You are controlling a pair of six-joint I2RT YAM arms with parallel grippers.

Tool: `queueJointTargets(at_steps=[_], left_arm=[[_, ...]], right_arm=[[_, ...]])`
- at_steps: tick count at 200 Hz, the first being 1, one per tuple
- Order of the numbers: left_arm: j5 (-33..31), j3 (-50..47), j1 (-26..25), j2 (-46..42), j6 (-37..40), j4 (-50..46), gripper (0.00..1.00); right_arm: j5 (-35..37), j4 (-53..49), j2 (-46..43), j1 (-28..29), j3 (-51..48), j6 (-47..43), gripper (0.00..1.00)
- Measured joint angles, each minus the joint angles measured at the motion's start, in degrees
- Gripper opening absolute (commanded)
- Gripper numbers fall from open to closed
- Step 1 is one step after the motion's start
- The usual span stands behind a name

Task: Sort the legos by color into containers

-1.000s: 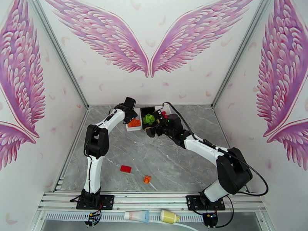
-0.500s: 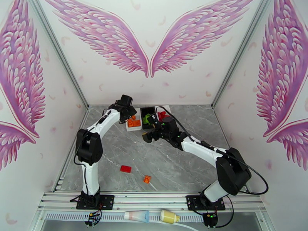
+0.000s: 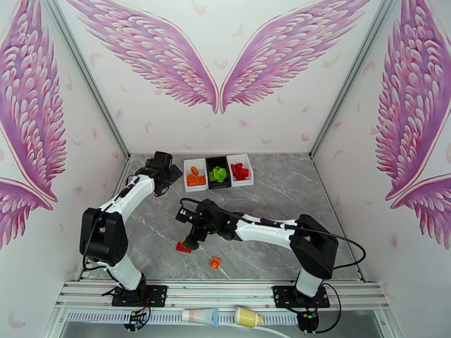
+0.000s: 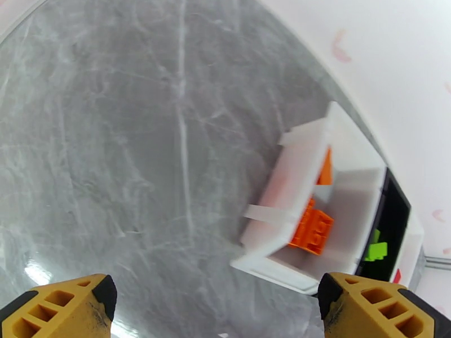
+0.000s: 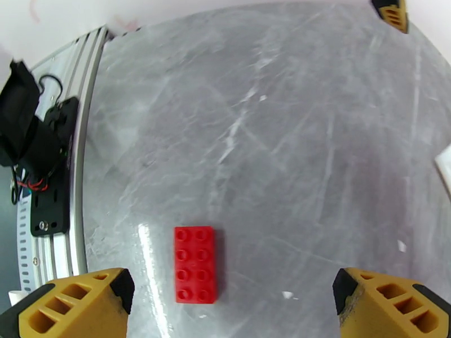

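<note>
My right claw (image 5: 230, 297) is spread wide just above a red lego (image 5: 194, 265) lying flat on the desk (image 5: 293, 164), well in front of the containers (image 3: 195, 189). My left claw (image 4: 215, 297) is spread wide too, holding nothing, just left of the containers.

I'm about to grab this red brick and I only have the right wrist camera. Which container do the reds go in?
Observer: The white container at the right end of the row already holds red legos.
Operator: Okay. Is anything else loose on the table?
Observer: Yes, one orange brick lies to the right of your red brick.
</note>
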Motion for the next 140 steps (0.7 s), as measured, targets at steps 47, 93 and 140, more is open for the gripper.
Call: queueJointTargets(at_steps=[47,93,140], left_arm=[[0.6,-1.9,2.2,-2.5,1.1,0.5,0.99],[0.8,-4.3,2.8,-3.5,2.1,1.1,0.99],[0.9,-5.8,3.0,-3.5,3.0,1.6,0.99]], right_arm=[[5.2,-5.3,7.0,5.2,4.9,-4.7,0.99],[5.8,-7.5,11.2,5.2,7.7,-4.7,0.98],[5.0,-8.5,14.2,5.2,9.7,-3.3,0.92]])
